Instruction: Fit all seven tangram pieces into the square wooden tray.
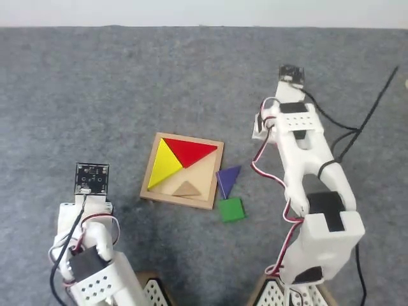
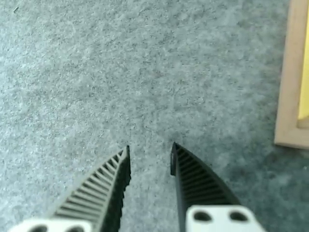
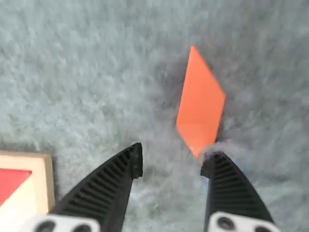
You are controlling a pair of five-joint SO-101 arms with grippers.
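- The square wooden tray lies mid-table on grey carpet, holding a yellow triangle, a red triangle and a small tan triangle.
- Just beside the tray lie a purple triangle and a green square.
- An orange parallelogram lies flat on the carpet.
- The right gripper is spread, one fingertip at the parallelogram's corner.
- The left gripper is spread over bare carpet near the tray's edge.
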